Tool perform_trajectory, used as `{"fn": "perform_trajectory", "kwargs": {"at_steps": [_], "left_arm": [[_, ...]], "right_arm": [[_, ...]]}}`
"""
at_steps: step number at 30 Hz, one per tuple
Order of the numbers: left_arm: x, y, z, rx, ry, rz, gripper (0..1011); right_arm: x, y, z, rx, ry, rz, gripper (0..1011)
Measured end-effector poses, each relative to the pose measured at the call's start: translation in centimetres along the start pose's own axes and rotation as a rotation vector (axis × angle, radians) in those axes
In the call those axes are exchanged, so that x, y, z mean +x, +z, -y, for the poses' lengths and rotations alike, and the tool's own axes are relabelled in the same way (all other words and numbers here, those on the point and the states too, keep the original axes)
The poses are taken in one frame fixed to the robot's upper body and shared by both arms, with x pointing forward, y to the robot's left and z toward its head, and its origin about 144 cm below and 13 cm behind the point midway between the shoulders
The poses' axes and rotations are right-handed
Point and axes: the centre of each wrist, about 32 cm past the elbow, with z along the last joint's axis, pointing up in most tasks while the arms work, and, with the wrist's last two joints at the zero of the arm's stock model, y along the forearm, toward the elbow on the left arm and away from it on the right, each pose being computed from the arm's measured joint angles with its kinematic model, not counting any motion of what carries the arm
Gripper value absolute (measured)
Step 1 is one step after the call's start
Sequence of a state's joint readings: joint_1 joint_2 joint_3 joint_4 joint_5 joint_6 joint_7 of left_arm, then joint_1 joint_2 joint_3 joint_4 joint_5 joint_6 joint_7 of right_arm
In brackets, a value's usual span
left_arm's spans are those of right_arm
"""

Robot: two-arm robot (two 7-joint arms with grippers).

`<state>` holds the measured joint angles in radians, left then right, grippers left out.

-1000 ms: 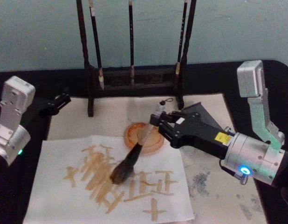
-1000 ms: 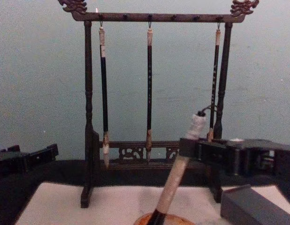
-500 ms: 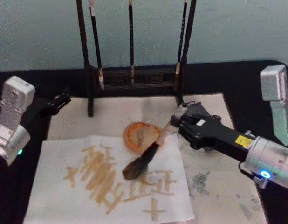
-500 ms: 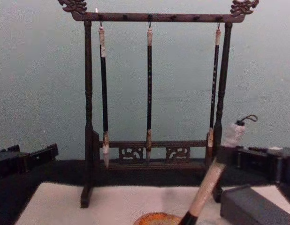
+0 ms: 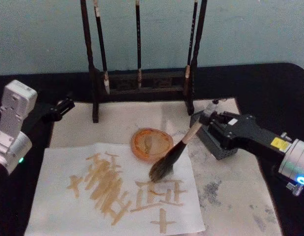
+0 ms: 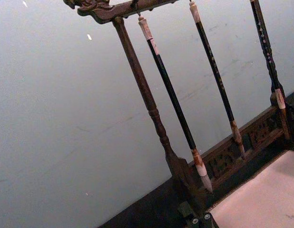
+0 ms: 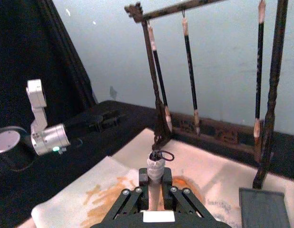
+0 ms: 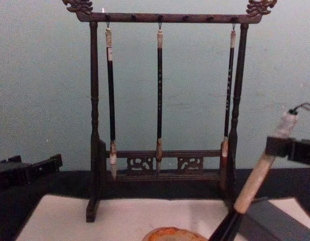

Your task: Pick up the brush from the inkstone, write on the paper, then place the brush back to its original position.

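Observation:
My right gripper (image 5: 207, 121) is shut on the pale handle of the brush (image 5: 184, 144), just below its white end cap (image 7: 155, 165). The brush slants down to the left. Its bushy bristles (image 5: 161, 170) are low over the upper right part of the paper (image 5: 63, 216), a white sheet covered in brown strokes; I cannot tell if they touch it. In the chest view the brush handle (image 8: 254, 182) leans right under the right gripper (image 8: 288, 148). The dark grey inkstone (image 5: 217, 146) lies under the right gripper. My left gripper (image 5: 65, 105) is parked at the far left, off the paper.
A round orange dish (image 5: 151, 143) sits just left of the brush, at the paper's top edge. A tall wooden rack (image 5: 142, 83) with three slim hanging brushes stands at the back. A beige mat (image 5: 230, 196) with grey stains underlies everything.
My right gripper has drawn back to the right with the brush. The bristles have moved from the middle of the paper to its upper right part, beside the orange dish. The left arm has not moved.

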<state>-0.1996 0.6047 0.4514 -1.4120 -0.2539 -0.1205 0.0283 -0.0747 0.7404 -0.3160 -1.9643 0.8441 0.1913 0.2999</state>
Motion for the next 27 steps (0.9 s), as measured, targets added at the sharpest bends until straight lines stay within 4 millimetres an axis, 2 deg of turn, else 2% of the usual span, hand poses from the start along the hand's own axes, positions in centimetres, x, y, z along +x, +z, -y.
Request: {"fn": "perform_trajectory", "kwargs": {"at_steps": [7,15,27], "left_arm": [[0.0,0.0,0.0,0.000,0.000,0.000,1002],[0.0,0.0,0.0,0.000,0.000,0.000,1002],[0.0,0.0,0.0,0.000,0.000,0.000,1002]], "right_arm": [[-0.6,0.9,0.0,0.044,0.030,0.000,166],[-1.8,1.3,-1.6,0.082,0.126,-0.012,166],[-2.1,0.0,-4.3,0.025,0.171,-0.038,166]]}}
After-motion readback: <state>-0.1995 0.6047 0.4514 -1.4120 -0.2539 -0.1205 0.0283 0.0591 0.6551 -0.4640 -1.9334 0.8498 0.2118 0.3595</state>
